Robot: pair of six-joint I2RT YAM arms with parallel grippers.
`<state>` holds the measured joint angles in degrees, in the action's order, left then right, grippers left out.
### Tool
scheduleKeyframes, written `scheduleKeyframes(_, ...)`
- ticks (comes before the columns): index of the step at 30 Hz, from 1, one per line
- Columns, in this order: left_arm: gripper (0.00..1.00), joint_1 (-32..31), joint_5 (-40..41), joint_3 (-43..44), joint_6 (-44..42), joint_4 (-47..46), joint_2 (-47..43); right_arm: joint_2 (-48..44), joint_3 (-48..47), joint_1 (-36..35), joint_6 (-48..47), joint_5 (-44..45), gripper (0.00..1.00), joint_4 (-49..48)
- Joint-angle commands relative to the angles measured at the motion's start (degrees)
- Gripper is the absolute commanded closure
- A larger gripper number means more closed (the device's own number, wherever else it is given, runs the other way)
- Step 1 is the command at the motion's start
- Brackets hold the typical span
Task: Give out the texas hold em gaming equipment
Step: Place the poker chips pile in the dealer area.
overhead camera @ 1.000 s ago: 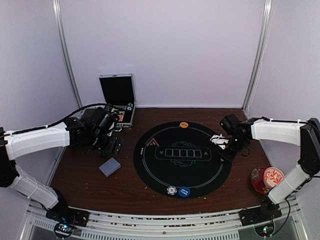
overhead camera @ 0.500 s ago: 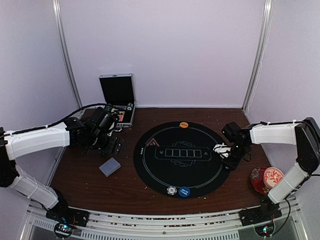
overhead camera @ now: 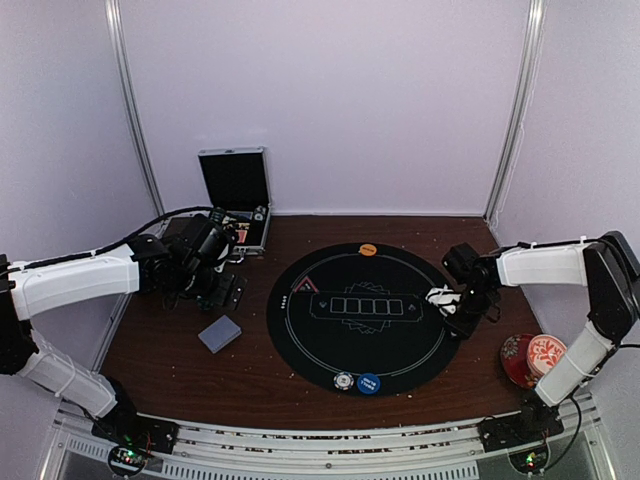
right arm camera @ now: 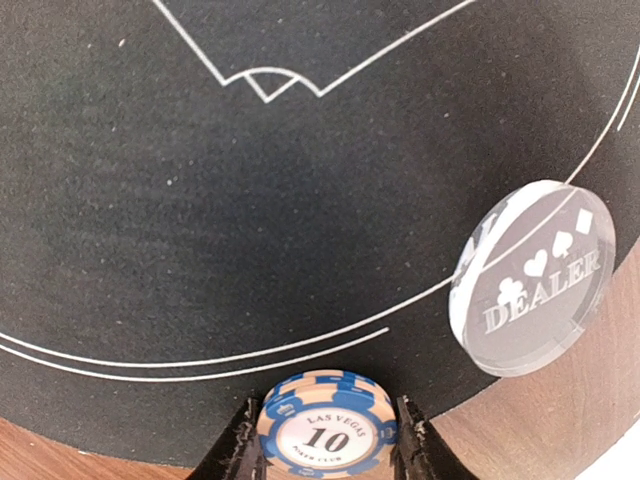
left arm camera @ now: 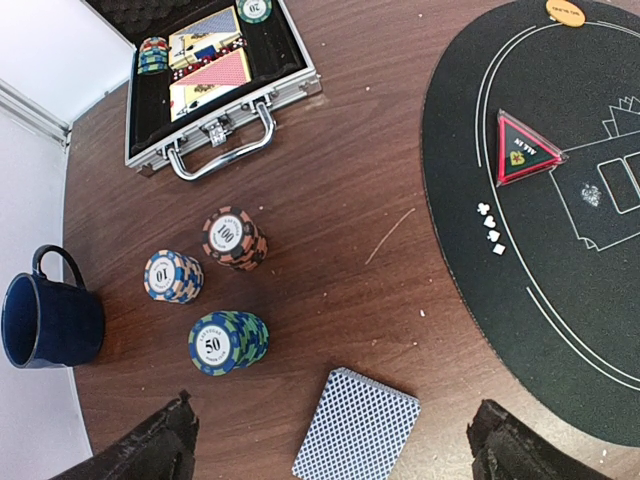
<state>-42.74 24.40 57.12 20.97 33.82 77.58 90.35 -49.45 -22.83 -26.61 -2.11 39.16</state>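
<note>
My right gripper (right arm camera: 327, 442) is shut on a short stack of peach-and-blue "10" poker chips (right arm camera: 327, 425), low over the right edge of the black round mat (right arm camera: 250, 150). A clear "DEALER" disc (right arm camera: 532, 278) lies just beside it on the mat's rim. My left gripper (left arm camera: 335, 455) hangs open above the blue-backed deck of cards (left arm camera: 357, 428). On the wood near the deck stand three chip stacks, marked 50 (left arm camera: 227, 342), 10 (left arm camera: 172, 277) and 100 (left arm camera: 233, 238). The red triangle marker (left arm camera: 525, 150) and an orange button (left arm camera: 565, 12) lie on the mat.
An open metal case (left arm camera: 215, 80) with chips and cards sits at the back left. A blue mug (left arm camera: 48, 320) stands left of the stacks. A white chip (overhead camera: 344, 381) and blue button (overhead camera: 369, 383) lie at the mat's near edge. The red floral cup and saucer (overhead camera: 535, 358) stand front right.
My right gripper has shifted a little toward the near side along the mat's right edge, still holding the chips. The left arm has not moved.
</note>
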Motion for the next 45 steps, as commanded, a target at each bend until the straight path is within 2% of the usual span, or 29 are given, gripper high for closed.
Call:
scheduleKeyframes(1,0.02,0.4,0.0,-0.2,0.0,-2.4,-0.3,1.4,-0.7,0.7,1.0,3.7,0.82,-5.1)
scheduleKeyframes(16,0.02,0.5,0.0,-0.1,0.1,-2.4,-0.1,2.0,-1.4,0.8,1.7,4.9,0.82,-6.3)
scheduleKeyframes(23,0.02,0.5,0.0,-0.1,0.0,-2.4,-0.1,1.6,-1.0,0.9,1.3,4.4,0.79,-5.8)
scheduleKeyframes(26,0.02,0.4,0.1,-0.2,0.0,-2.4,0.0,1.2,-0.9,0.9,1.2,4.2,0.76,-5.6)
scheduleKeyframes(36,0.02,0.4,0.2,-0.1,0.0,-2.4,0.2,-0.4,-0.9,1.0,1.3,3.5,0.53,-4.7)
scheduleKeyframes(45,0.02,0.4,0.4,-0.1,-0.1,-2.4,0.4,-2.3,-2.4,1.0,2.0,3.2,0.46,-2.9)
